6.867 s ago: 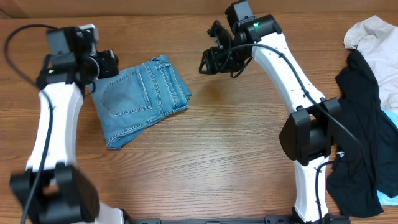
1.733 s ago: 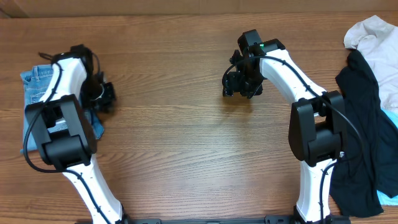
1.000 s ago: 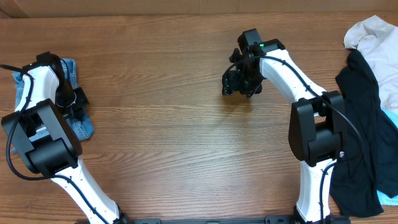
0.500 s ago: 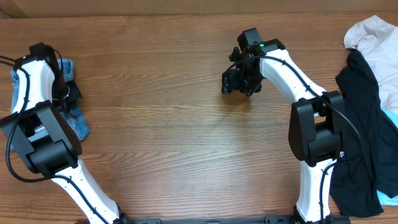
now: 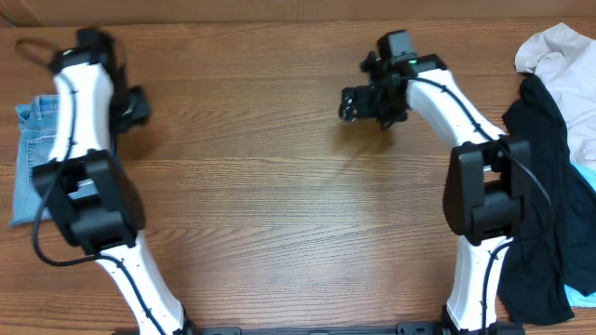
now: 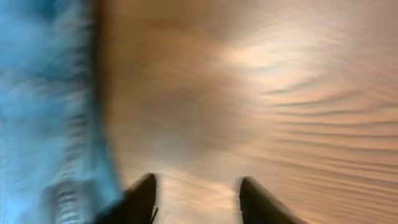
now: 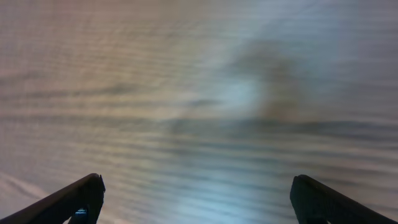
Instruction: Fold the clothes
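Two sets of jaws spread empty, left gripper [image 5: 133, 105] now off the jeans [image 5: 33, 154], right gripper [image 5: 359, 102] shifted slightly.

We see the jeans [image 5: 33, 177] in a light, washed blue; in the left wrist view they show as a blurred band of the same blue [image 6: 43, 93]. The table [image 5: 279, 205] is mid-brown wood with darker streaks of grain running across it. The left arm [image 5: 74, 112] and right arm [image 5: 447, 98] are white with black joints. The left gripper [image 5: 130, 107] and right gripper [image 5: 361, 102] are black. At the right edge we see a black garment [image 5: 540, 167], an off-white cloth [image 5: 563, 56] and a scrap of pale blue fabric [image 5: 583, 179].
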